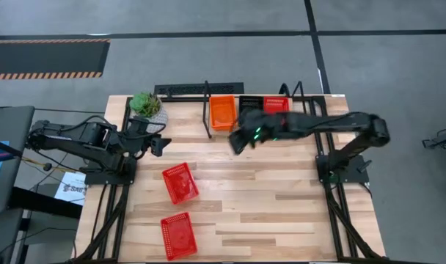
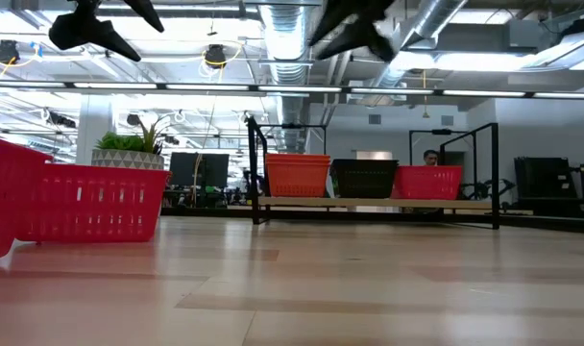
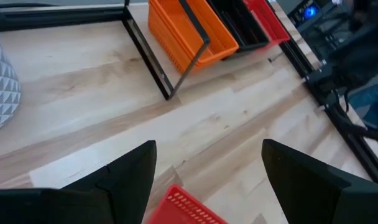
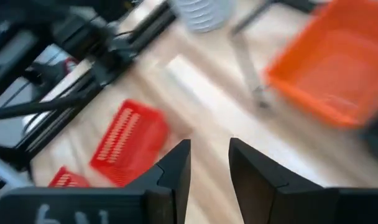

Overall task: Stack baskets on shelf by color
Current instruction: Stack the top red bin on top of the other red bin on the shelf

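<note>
The shelf (image 1: 208,89) stands at the table's far edge and bears an orange stack (image 1: 223,111), a black stack (image 1: 250,103) and a red basket (image 1: 276,103). Two more red baskets rest flat on the table, one at mid-left (image 1: 180,182) and one near the near edge (image 1: 178,235). My left gripper (image 1: 162,144) hangs open above the table beside the plant pot, with the mid-left red basket well below it and off toward the near side. My right gripper (image 1: 236,143) hovers in front of the orange stack (image 4: 329,68), empty, its fingers a narrow gap apart (image 4: 209,146).
A white plant pot (image 1: 148,107) stands at the far left corner, left of the shelf. The shelf's black wire frame (image 3: 167,68) rises just left of the orange stack. Bare tabletop (image 1: 282,205) stretches across the right and near side.
</note>
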Action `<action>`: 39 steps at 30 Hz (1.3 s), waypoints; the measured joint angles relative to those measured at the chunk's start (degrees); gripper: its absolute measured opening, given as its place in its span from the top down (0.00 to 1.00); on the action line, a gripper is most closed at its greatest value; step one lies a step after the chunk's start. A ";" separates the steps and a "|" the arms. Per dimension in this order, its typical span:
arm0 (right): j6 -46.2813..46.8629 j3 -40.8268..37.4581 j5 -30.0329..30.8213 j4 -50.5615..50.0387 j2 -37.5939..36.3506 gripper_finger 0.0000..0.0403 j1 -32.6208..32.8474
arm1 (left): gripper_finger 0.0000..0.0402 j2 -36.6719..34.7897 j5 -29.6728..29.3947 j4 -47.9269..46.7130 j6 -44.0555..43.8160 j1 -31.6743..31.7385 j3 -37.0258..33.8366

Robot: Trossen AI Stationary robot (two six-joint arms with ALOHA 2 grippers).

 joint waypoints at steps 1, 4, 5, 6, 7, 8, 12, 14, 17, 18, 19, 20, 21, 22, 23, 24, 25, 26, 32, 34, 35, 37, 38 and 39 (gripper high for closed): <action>0.00 0.00 -0.05 2.08 1.72 0.68 1.01 | 0.31 -0.01 0.48 0.03 0.55 0.00 0.00; 0.11 0.00 -0.13 7.63 6.93 0.66 3.46 | 0.31 -0.01 1.40 0.03 2.31 0.00 0.00; 0.42 -0.01 -0.29 8.67 8.53 0.65 4.14 | 0.31 -0.01 1.89 -0.01 2.87 0.00 0.00; 1.16 -0.04 -0.84 9.96 10.18 0.64 4.68 | 0.31 -0.01 2.37 0.00 3.43 0.00 -0.01; 2.03 -0.02 -1.44 11.39 11.71 0.63 5.15 | 0.31 -0.01 2.77 0.01 4.11 -0.01 0.00; 2.78 0.18 -2.27 11.66 13.26 0.62 5.56 | 0.31 -0.01 3.22 0.00 4.76 0.00 0.00; 3.29 3.19 -5.39 11.14 20.26 0.55 7.04 | 0.31 -0.01 5.13 -0.05 6.46 -0.02 0.00; 3.95 5.66 -5.85 11.28 23.70 0.52 7.85 | 0.31 -0.01 6.04 -0.14 7.36 -0.02 0.00; 4.54 10.15 -5.91 11.08 28.81 0.48 8.70 | 0.31 -0.01 6.84 -1.27 7.37 -0.02 0.00; 4.53 11.77 -5.91 10.88 30.44 0.48 8.93 | 0.31 -0.01 6.90 -1.75 7.22 -0.02 0.00; 4.49 13.44 -5.91 11.10 32.07 0.47 9.05 | 0.31 -0.03 6.88 -2.02 7.07 -0.02 -0.02; 4.25 15.08 -5.95 11.08 33.59 0.47 9.29 | 0.31 -0.01 6.90 -2.10 6.75 -0.02 0.00; 3.75 16.69 -5.93 10.85 34.91 0.47 9.39 | 0.31 -0.01 6.89 -2.26 6.30 -0.02 -0.01; 3.14 18.39 -5.93 10.78 36.27 0.47 9.48 | 0.31 -0.03 6.87 -2.36 6.01 -0.02 0.00; 2.70 20.03 -5.93 10.79 37.46 0.47 9.54 | 0.31 -0.02 6.86 -2.37 5.88 -0.02 0.00; 2.57 21.42 -5.93 10.40 38.62 0.47 9.54 | 0.31 -0.01 6.83 -2.48 5.87 -0.02 0.00; 2.54 22.78 -5.93 9.99 39.81 0.48 9.51 | 0.31 -0.02 6.81 -2.62 5.61 -0.02 -0.01; 2.54 24.10 -5.93 9.79 41.01 0.48 9.47 | 0.31 -0.03 6.77 -2.57 4.88 -0.02 -0.01; 2.51 28.78 -5.91 7.08 46.10 0.49 9.41 | 0.31 -0.02 6.71 -2.59 3.83 -0.02 -0.01; 2.51 29.30 -5.93 7.16 47.27 0.49 9.44 | 0.31 -0.02 6.75 -2.59 3.74 -0.02 0.00; 2.51 29.49 -5.95 6.67 47.84 0.49 9.51 | 0.31 -0.01 6.75 -2.59 3.74 -0.02 -0.02; 2.53 29.55 -6.05 6.07 48.70 0.49 9.62 | 0.31 -0.03 6.75 -2.62 3.74 -0.02 -0.02; 2.55 29.57 -6.31 6.08 48.92 0.50 9.63 | 0.31 -0.02 6.75 -2.66 3.74 -0.02 -0.02; 2.57 29.57 -6.87 5.51 48.98 0.50 9.62 | 0.31 -0.01 6.71 -2.67 3.74 -0.02 -0.01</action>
